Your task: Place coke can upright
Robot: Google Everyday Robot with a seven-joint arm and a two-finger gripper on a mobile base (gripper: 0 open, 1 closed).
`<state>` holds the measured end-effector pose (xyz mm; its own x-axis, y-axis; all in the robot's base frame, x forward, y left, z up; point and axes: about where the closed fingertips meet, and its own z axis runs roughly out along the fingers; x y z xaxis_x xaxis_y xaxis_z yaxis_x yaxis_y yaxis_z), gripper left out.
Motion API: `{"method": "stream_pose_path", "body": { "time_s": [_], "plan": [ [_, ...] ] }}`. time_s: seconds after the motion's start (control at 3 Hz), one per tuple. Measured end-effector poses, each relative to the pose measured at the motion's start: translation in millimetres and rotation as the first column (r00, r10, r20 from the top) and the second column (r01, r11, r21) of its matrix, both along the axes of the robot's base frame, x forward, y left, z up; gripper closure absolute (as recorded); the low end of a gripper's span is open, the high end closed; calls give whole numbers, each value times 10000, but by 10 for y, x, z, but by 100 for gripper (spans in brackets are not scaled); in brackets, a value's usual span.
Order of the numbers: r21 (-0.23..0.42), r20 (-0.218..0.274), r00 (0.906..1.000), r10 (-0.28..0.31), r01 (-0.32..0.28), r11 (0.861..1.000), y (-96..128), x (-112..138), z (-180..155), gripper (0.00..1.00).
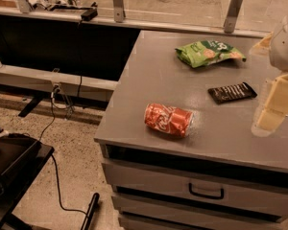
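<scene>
The coke can is red with white script. It lies on its side near the front edge of the grey cabinet top, its silver top pointing right. My gripper is at the right edge of the view, above the cabinet top and well to the right of the can, not touching it. Only pale blocky parts of it show.
A green snack bag lies at the back of the cabinet top. A flat black wrapped bar lies between the bag and the gripper. Drawers are below the front edge. A dark table and cables are on the left floor.
</scene>
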<state>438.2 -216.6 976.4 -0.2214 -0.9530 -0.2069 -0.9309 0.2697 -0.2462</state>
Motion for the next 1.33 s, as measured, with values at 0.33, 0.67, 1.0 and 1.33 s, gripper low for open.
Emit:
{"method": "stream_pose_path", "body": {
  "time_s": [0.33,0.67,1.0,1.33],
  "plan": [
    [-82,8,10000,53,-53,10000,28,39,10,0],
    [-268,-232,9974,684,-690,9973,244,158,-22,0],
    [-370,-740,9837,1641,-1671,9852,704,253,-180,0],
    [-440,-1177,9715,2059,-2122,9762,1112,316,-452,0]
  ]
}}
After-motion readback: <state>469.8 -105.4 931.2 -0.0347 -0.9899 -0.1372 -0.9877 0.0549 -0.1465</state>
